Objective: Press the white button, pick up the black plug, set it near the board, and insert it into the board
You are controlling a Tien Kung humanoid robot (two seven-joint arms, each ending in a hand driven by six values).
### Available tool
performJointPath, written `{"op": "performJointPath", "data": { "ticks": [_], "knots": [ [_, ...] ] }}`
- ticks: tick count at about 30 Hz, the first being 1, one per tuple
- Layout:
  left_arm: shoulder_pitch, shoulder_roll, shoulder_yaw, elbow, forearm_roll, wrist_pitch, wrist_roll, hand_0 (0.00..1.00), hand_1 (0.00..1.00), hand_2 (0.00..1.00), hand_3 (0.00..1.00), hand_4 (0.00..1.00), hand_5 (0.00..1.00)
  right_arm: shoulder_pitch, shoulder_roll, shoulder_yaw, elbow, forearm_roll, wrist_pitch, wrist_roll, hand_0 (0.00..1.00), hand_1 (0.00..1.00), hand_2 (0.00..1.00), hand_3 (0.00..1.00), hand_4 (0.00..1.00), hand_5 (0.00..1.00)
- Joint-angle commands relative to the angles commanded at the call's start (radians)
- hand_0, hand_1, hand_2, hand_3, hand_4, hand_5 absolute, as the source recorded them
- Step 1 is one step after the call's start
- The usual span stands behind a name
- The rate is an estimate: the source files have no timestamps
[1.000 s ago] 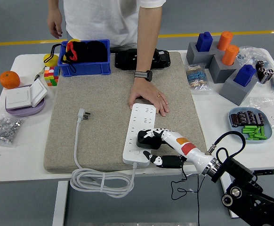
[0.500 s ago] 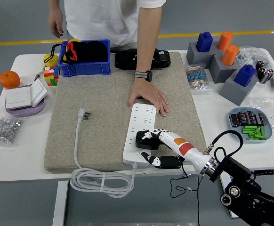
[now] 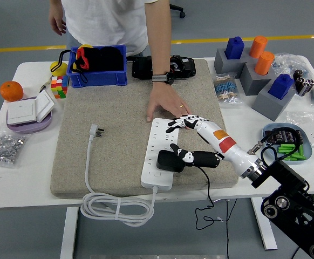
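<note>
A: Plug (image 3: 170, 161), the black one, sits on the lower part of the white board (image 3: 161, 153), which lies on the beige mat (image 3: 119, 135).

B: Fully seated in the sockets?

A: Hard to say from this height; it rests on the strip's face, and its thin black cable hangs over the table's near edge.

B: And the right hand (image 3: 188, 139)?

A: It reaches in from the right, fingers spread and relaxed, gripping nothing. The upper fingers lie over the board's far end, and the thumb (image 3: 177, 152) points at the plug, touching it or just beside it.

B: The person?

A: One hand (image 3: 166, 104) is flat on the mat at the board's far end, just beside the robot's fingertips.

B: Anything else on the mat?

A: The board's own white plug (image 3: 96, 131) lies to the left, its cable coiled off the near edge.
</note>
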Motion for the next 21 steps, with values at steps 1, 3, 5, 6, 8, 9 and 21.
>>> {"op": "performJointPath", "data": {
  "ticks": [1,3,5,6,8,9,21],
  "knots": [
    [0.001,0.001,0.0,0.0,0.0,0.0,0.0,0.707,0.696,0.67,0.713,0.718,0.305,-0.005,-0.001,0.02,-0.004,-0.007,-0.001,-0.005,0.909,0.799,0.741,0.662,0.655,0.463],
    [0.001,0.002,-0.002,0.0,0.002,0.0,0.001,0.706,0.697,0.67,0.713,0.719,0.305,-0.015,-0.003,0.055,-0.011,-0.018,-0.001,-0.014,0.9,0.79,0.739,0.665,0.688,0.443],
    [0.002,0.003,-0.003,0.0,0.003,0.0,0.001,0.706,0.697,0.67,0.713,0.719,0.305,-0.027,-0.006,0.093,-0.016,-0.028,-0.002,-0.02,0.9,0.79,0.739,0.665,0.688,0.443],
    [0.002,0.003,-0.003,0.0,0.004,0.0,0.001,0.706,0.697,0.67,0.713,0.719,0.305,-0.031,-0.007,0.104,-0.017,-0.031,-0.002,-0.022,0.9,0.79,0.739,0.665,0.688,0.443],
    [0.003,0.004,-0.004,0.0,0.005,0.0,0.001,0.707,0.696,0.67,0.713,0.718,0.304,-0.046,-0.01,0.149,-0.022,-0.042,-0.003,-0.029,0.9,0.79,0.735,0.67,0.731,0.426],
    [0.003,0.004,-0.003,0.0,0.005,0.0,0.001,0.707,0.696,0.67,0.713,0.718,0.304,-0.053,-0.011,0.169,-0.024,-0.047,-0.002,-0.032,0.9,0.79,0.735,0.67,0.731,0.426],
    [-0.003,0.003,0.0,0.0,0.004,0.0,-0.001,0.706,0.696,0.67,0.713,0.718,0.304,-0.139,-0.02,0.37,-0.027,-0.096,0.003,-0.064,0.9,0.786,0.731,0.677,0.758,0.412]
  ]
}}
